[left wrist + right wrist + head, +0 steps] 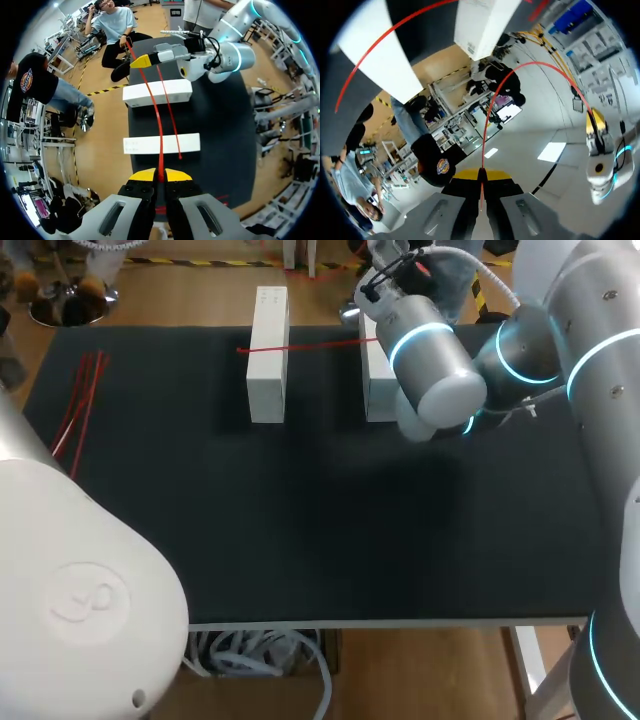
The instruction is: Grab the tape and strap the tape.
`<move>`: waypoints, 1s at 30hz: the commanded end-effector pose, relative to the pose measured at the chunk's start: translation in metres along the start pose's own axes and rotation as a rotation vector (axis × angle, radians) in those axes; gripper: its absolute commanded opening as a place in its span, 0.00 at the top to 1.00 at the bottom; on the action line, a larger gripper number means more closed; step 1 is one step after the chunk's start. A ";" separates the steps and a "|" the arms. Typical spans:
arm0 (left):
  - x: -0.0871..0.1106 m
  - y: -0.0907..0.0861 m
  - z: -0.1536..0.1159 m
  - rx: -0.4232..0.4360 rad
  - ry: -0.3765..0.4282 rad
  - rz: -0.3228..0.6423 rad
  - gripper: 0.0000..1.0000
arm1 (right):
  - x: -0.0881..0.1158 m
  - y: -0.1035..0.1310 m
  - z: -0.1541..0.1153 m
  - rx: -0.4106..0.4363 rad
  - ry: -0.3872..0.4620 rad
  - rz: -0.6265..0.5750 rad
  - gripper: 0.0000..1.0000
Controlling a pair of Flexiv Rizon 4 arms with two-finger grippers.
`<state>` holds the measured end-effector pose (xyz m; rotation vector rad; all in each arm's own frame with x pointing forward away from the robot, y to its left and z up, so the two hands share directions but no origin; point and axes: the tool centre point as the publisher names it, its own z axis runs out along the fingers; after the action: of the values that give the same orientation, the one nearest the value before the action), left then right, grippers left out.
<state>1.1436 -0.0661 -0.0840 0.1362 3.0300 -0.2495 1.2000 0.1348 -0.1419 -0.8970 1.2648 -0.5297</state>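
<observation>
A thin red tape [155, 110] runs from my left gripper [160, 175], which is shut on one end, across two white blocks to my right gripper [145, 61], shut on the other end. The near block [161, 144] and far block [157, 92] lie side by side on the black table. In the head view the tape [310, 344] crosses the left block [267, 360] towards the right block [378, 385], which my right arm [430, 360] partly covers. My left gripper is hidden there. The right gripper [481, 175] pinches the tape, which arcs over to the left gripper [595, 131].
Several spare red tapes [78, 405] lie near the table's left edge. The black table [300, 520] stretches bare in front of the blocks. My left arm's white body [80, 590] fills the head view's lower left corner.
</observation>
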 end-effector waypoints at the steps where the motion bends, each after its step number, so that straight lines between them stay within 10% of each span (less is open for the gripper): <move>1: 0.000 -0.001 -0.001 -0.004 0.001 0.000 1.00 | 0.006 0.014 0.002 -0.060 -0.511 -0.724 1.00; 11: 0.000 -0.001 -0.001 -0.004 0.001 0.000 1.00 | -0.030 0.017 -0.008 -0.295 -0.742 -0.916 1.00; 15: 0.000 -0.001 -0.001 -0.004 0.001 0.000 1.00 | -0.042 0.023 -0.007 -0.327 -0.690 -0.724 1.00; 30: 0.000 -0.001 -0.001 -0.004 0.001 0.000 1.00 | -0.042 0.023 -0.007 -0.327 -0.690 -0.724 1.00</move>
<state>1.1436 -0.0662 -0.0840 0.1364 3.0297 -0.2485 1.1781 0.1808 -0.1435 -1.5215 0.6569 -0.8423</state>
